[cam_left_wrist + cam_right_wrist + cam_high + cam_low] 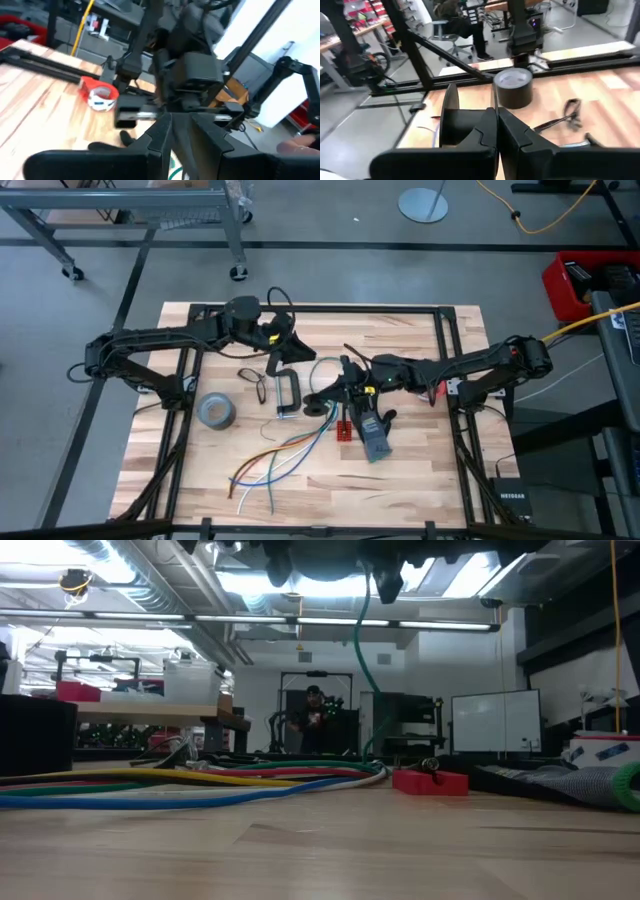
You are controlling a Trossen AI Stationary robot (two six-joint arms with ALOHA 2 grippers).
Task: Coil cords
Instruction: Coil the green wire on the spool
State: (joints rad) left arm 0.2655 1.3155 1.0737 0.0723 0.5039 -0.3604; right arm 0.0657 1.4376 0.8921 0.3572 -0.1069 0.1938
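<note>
My right gripper (pixel 328 392) is shut, high over the table's middle; its fingers (pixel 507 135) meet with no gap. A dark round bundle (pixel 462 125), perhaps the black cord, sits just beyond the fingertips and shows as a black lump (pixel 319 408) in the high view. A green wire (pixel 365 660) rises from the table to the dark grippers at the top of the low view, its upper end hidden. My left gripper (pixel 292 345) is slightly open and empty above the table's far middle, pointing at the right arm. My right gripper stands with its shut fingertips against the dark round bundle (pixel 470 131), coming level from the table's right side. The fingers hide the meeting place, so I cannot tell whether they touch or hold it, or the green wire.
A grey tape roll (pixel 215 412), glasses (pixel 256 383) and a C-clamp (pixel 288 392) lie left of the right gripper. Loose orange, blue and white wires (pixel 275 465) lie nearer the front. A red block (pixel 345 430) and a grey glove (pixel 375 438) lie under the right arm.
</note>
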